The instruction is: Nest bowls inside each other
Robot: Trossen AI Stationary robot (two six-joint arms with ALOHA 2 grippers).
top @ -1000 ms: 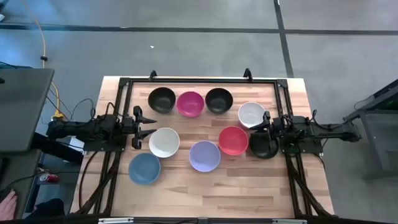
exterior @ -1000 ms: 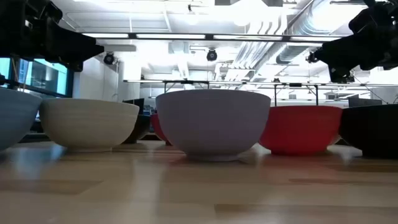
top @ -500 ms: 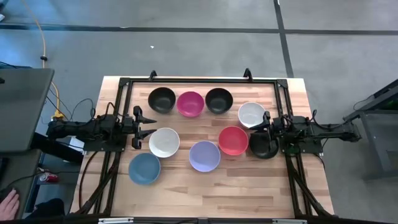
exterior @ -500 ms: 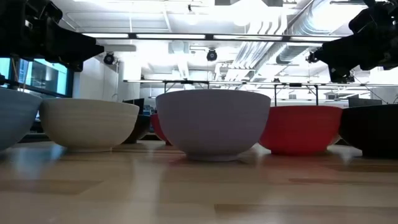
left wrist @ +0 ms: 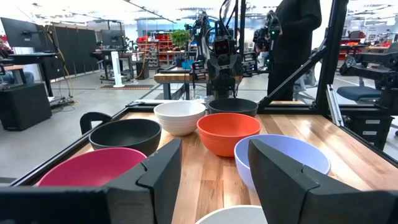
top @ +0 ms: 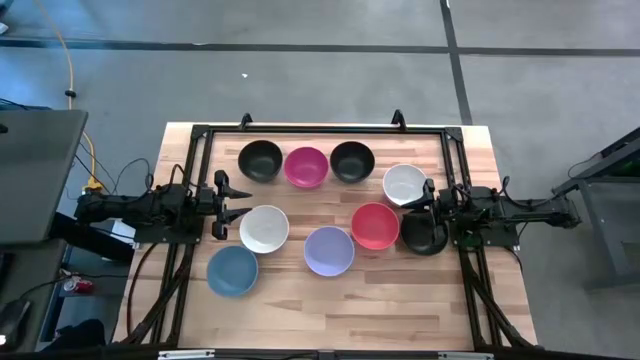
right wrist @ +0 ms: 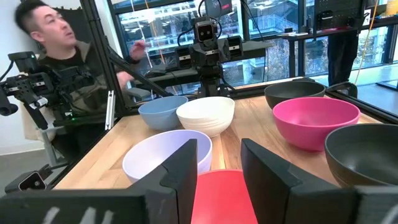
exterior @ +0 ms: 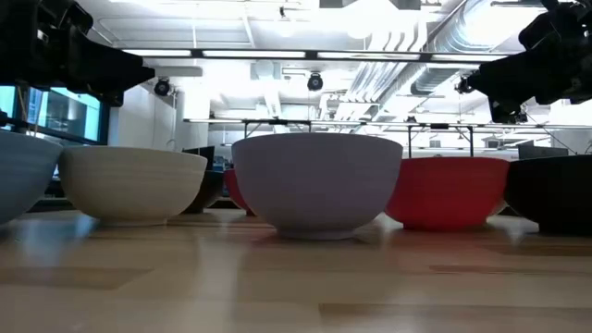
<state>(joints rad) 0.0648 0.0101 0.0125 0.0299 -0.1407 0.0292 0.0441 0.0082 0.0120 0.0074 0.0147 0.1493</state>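
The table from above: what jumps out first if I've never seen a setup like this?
A scatter of single bowls on the wooden table: a black bowl, magenta bowl and another black one in the far row, with red, lavender and blue nearer. The left gripper hangs open beside a white bowl; the right gripper, also open, sits between another white bowl and a third black bowl.

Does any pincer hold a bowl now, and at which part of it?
No. The left pincer and the right pincer are both open and hold nothing.
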